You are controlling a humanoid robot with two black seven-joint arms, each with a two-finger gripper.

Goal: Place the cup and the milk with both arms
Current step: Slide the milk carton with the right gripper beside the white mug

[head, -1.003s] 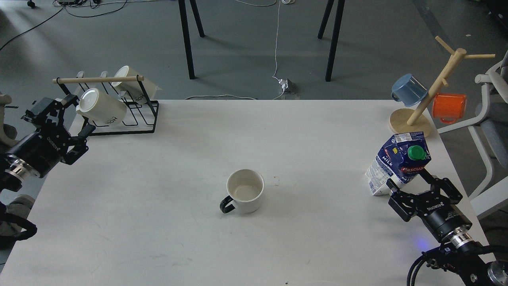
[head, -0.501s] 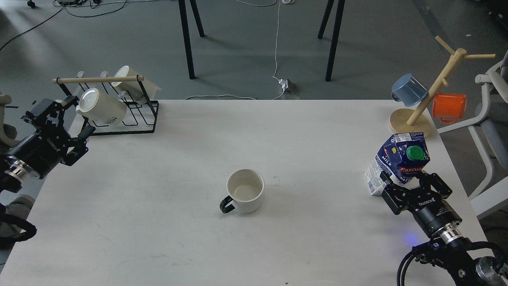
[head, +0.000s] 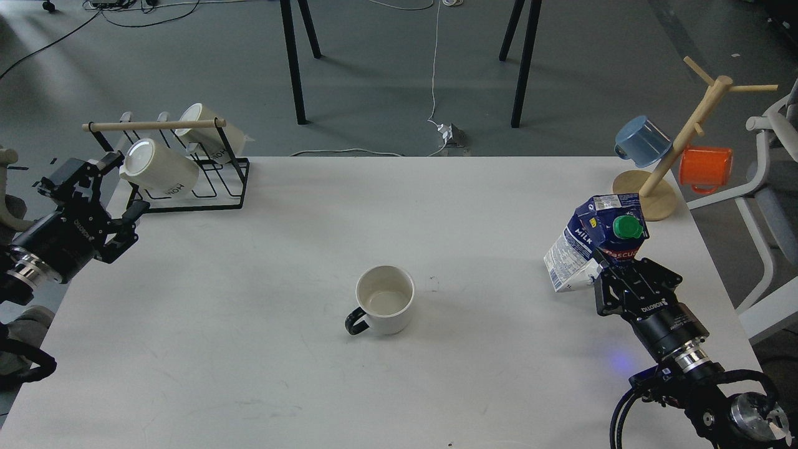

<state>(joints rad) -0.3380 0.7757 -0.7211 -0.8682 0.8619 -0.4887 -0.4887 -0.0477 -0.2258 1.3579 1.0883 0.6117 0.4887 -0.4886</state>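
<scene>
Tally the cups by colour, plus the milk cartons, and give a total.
White ceramic cups: 3 (black-handled cup on table, two on black wire rack)
Blue plastic cup: 1
Orange plastic cup: 1
Blue milk carton with green cap: 1
Total: 6

You can't see the lower near side of the milk carton (head: 592,240); the right gripper (head: 614,274) covers it, and its fingertips can't be told apart against the carton. Your left arm and the right arm's base are cut by the frame edges. The white chair (head: 770,187) is cropped at the right edge, and the print on the rack mugs (head: 159,168) is too small to read fully.
</scene>
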